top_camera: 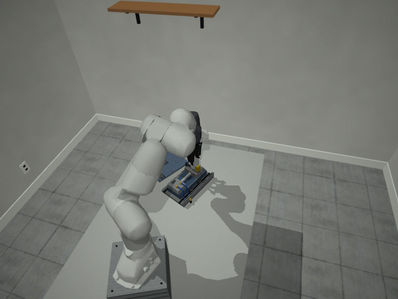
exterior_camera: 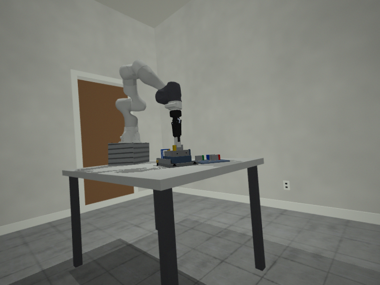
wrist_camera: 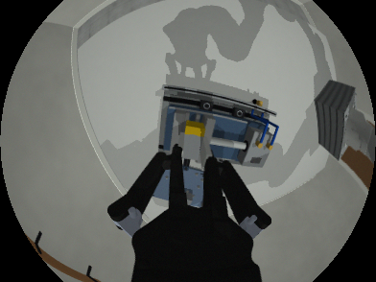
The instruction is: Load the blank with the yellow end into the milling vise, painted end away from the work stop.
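My gripper [top_camera: 192,163] points straight down over the milling vise [top_camera: 187,185] and is shut on the grey blank with the yellow end [top_camera: 198,167]. The blank hangs level at the far end of the vise, by the jaw without hoses, about at the height of the jaw tops. Its yellow end points away from the infeed plate [top_camera: 169,167]. In the side view the yellow end [exterior_camera: 174,148] shows just above the vise [exterior_camera: 177,157], under the gripper [exterior_camera: 177,141]. In the wrist view the fingers grip the blank [wrist_camera: 194,135] over the vise [wrist_camera: 218,129]. I cannot tell whether it touches the bars.
Other blanks with green, blue and red ends [exterior_camera: 209,157] lie on the blue infeed plate beside the vise. Blue hoses [top_camera: 183,190] run over the vise's near jaw. The arm's grey pedestal [exterior_camera: 128,152] stands at the back of the table.
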You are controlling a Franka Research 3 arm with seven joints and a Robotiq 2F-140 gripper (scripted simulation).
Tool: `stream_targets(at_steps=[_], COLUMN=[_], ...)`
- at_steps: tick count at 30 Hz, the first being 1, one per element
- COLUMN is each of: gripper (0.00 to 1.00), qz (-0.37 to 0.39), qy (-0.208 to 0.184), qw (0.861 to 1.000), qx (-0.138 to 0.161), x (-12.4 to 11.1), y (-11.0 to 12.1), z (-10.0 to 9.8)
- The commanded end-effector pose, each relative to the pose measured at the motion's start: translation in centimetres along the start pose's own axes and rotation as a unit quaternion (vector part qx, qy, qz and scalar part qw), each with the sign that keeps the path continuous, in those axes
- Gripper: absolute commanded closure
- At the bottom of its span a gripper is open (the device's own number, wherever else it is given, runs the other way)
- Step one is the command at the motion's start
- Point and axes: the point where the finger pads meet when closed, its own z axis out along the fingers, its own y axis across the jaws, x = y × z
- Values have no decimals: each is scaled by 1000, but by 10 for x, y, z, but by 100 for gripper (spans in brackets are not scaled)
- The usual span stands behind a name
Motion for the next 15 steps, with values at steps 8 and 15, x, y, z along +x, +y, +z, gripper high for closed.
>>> stream_targets(at_steps=[8, 15], gripper=[100, 100], qz=[-1, -1], qy=[0, 0], qw=[1000, 1000], qx=[1, 1], x=[0, 0], y=[0, 0], z=[1, 1])
